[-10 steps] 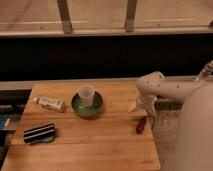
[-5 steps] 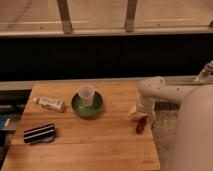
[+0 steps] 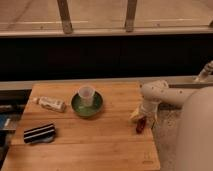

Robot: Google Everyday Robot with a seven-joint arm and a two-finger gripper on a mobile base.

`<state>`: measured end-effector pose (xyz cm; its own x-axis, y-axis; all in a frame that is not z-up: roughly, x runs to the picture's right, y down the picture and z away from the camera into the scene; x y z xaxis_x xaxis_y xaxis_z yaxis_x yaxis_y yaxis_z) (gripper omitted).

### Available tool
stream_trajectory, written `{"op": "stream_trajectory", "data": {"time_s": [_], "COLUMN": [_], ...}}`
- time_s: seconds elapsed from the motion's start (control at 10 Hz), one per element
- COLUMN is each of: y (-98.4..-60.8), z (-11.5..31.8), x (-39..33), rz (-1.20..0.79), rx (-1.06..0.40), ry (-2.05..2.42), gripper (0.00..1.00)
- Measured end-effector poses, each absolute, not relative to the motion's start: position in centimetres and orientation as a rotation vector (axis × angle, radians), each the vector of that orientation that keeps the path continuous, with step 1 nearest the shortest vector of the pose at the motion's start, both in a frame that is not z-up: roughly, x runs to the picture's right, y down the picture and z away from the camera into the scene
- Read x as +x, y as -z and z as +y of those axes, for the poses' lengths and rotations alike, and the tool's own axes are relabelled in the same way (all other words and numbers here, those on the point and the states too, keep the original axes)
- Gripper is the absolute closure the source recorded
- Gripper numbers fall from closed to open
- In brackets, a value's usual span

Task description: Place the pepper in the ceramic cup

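The small dark red pepper lies under my gripper at the right edge of the wooden table. The gripper is still wide open around the pepper and does not hold it yet. The pale ceramic cup stands upright inside the round dark green bowl near the table's middle, well to the left of the gripper. My white arm reaches in from the right.
A small pale bottle lies on its side left of the bowl. A black object with white stripes lies at the front left. A dark wall and railing run behind the table.
The gripper has moved down toward the pepper, which has stayed in place. The cup, bowl and bottle have not moved.
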<state>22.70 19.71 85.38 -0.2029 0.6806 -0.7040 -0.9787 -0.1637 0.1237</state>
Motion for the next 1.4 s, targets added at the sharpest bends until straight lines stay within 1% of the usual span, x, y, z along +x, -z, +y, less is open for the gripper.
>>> {"op": "stream_trajectory", "data": {"time_s": [0.2, 0.3, 0.5, 0.7, 0.8, 1.0, 1.3, 1.4], "y": [-85.5, -85.6, -85.5, -85.4, -85.2, -84.1, -82.4, -81.5], "z": [20.0, 20.1, 20.3, 20.2, 19.8, 17.3, 11.7, 8.9], "x": [22.2, 22.1, 21.8, 21.7, 21.7, 22.0, 21.6, 21.2], "rz": [0.683, 0.685, 0.683, 0.676, 0.667, 0.627, 0.548, 0.499], "rx": [-0.594, -0.592, -0.589, -0.585, -0.576, -0.534, -0.471, -0.453], "ry": [-1.67, -1.667, -1.659, -1.655, -1.657, -1.666, -1.657, -1.647], "gripper": [0.46, 0.54, 0.76, 0.94, 0.99, 1.0, 1.0, 1.0]}}
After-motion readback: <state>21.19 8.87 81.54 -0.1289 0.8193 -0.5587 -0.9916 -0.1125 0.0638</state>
